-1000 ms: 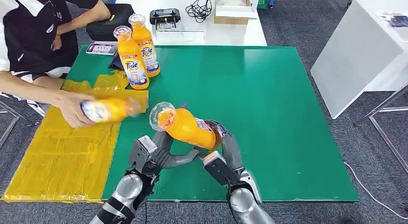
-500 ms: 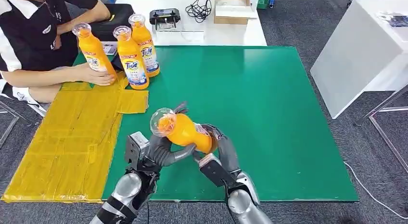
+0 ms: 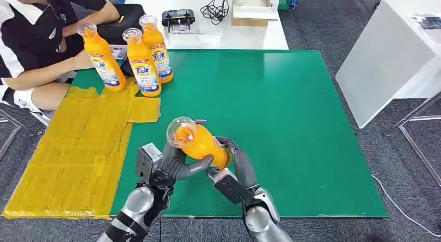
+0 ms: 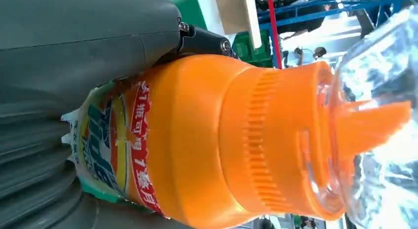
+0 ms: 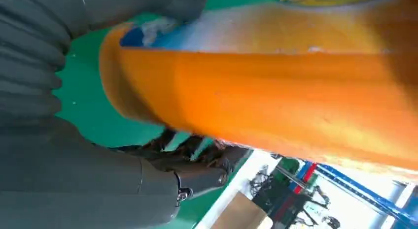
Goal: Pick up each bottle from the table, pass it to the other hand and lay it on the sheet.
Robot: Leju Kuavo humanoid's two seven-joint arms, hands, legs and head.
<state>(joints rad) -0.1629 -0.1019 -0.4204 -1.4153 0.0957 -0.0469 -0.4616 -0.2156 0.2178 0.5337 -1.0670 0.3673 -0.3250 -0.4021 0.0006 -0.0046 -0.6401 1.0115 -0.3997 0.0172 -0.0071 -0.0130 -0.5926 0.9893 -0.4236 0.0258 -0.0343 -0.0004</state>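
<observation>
Above the green table (image 3: 291, 112), we see both robot hands closed around a single orange bottle (image 3: 200, 143), which hangs tilted in the air near the table's front edge with its clear domed cap (image 3: 180, 130) angled up and toward the yellow sheet (image 3: 78, 148). The left hand (image 3: 174, 161) wraps the bottle's upper body just below the cap, thumb across the front and darker fingers behind. The right hand (image 3: 234, 164) grips the lower, labelled end from the other side, its fingers curled over the base. From the head view we cannot tell which hand bears the weight; both touch the bottle.

From the left wrist we look along the bottle (image 4: 212, 140): torn label next to the grey thumb (image 4: 88, 47), ribbed orange collar and transparent cap (image 4: 374, 115) pointing away. From the right wrist we see the orange body (image 5: 276, 81) lying across the grey fingers (image 5: 98, 179), green table behind it.

At the far left corner of the table three more orange bottles stand upright: one (image 3: 103, 57) on the sheet's far end, a second (image 3: 142, 63) just beside it at the sheet's edge, a third (image 3: 157, 50) close behind. A seated person (image 3: 36, 39) in a black and white shirt leans in there, forearm near the first bottle. Beyond the green table a white table (image 3: 208, 34) carries a cardboard box (image 3: 251, 8), a black device (image 3: 178, 19) and coiled cables (image 3: 215, 10).
</observation>
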